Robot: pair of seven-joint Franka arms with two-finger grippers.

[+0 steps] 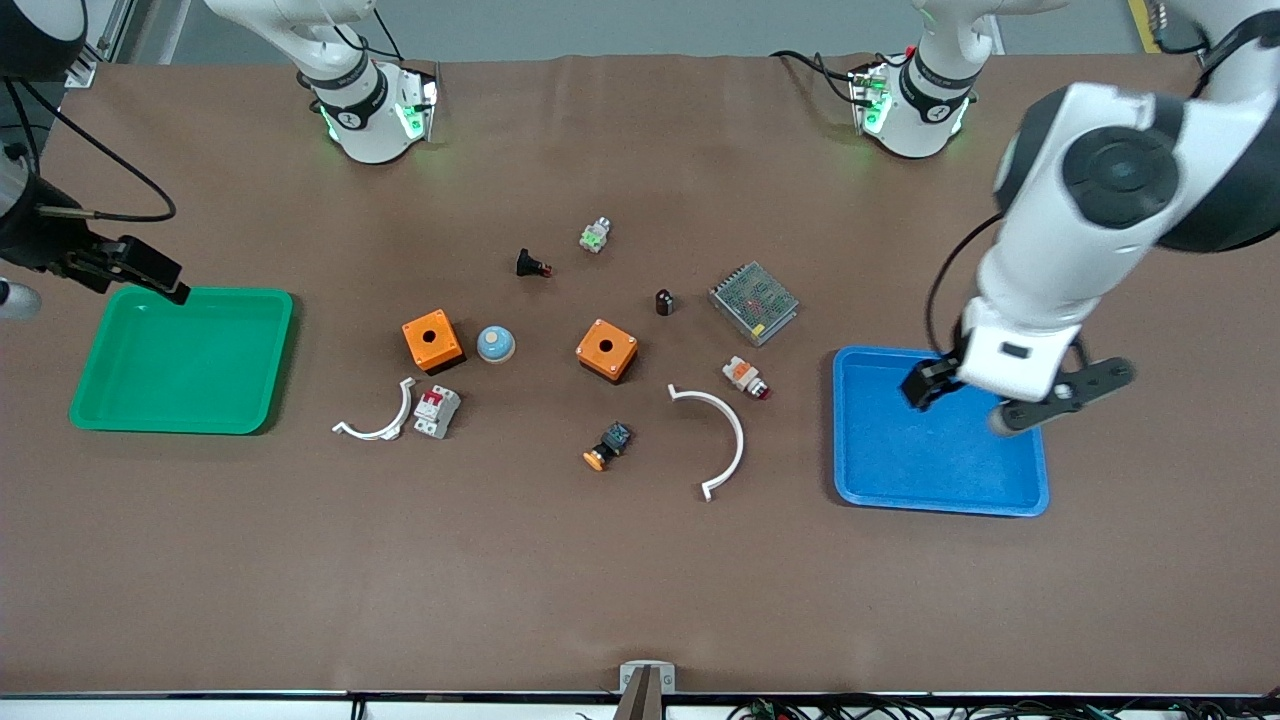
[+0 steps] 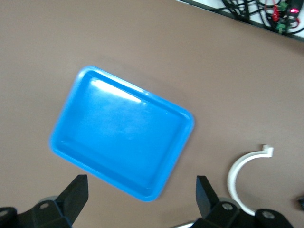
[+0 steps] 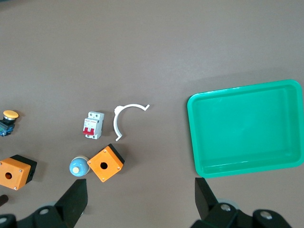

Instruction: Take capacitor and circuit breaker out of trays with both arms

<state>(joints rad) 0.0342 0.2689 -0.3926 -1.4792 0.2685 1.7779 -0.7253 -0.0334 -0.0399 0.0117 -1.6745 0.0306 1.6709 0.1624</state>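
The capacitor (image 1: 664, 302), a tiny black cylinder, stands mid-table beside a grey mesh box. The breaker (image 1: 437, 411), a light-grey block with a red-and-white top, lies nearer the front camera than an orange box and just beside a white curved clip. It also shows in the right wrist view (image 3: 94, 125). My left gripper (image 1: 1010, 385) hangs open and empty over the blue tray (image 1: 940, 490), at the tray's corner in the left wrist view (image 2: 141, 197). My right gripper (image 1: 135, 268) is open and empty above the green tray (image 1: 180, 370), off its edge in the right wrist view (image 3: 141, 199).
Two orange boxes (image 1: 432, 340) (image 1: 607, 350), a blue dome (image 1: 495, 344), two white curved clips (image 1: 380, 425) (image 1: 725, 435), the mesh box (image 1: 753, 302), a black part with a red tip (image 1: 531, 265), an orange-capped pushbutton (image 1: 608, 446) and a lamp (image 1: 746, 376) lie between the trays.
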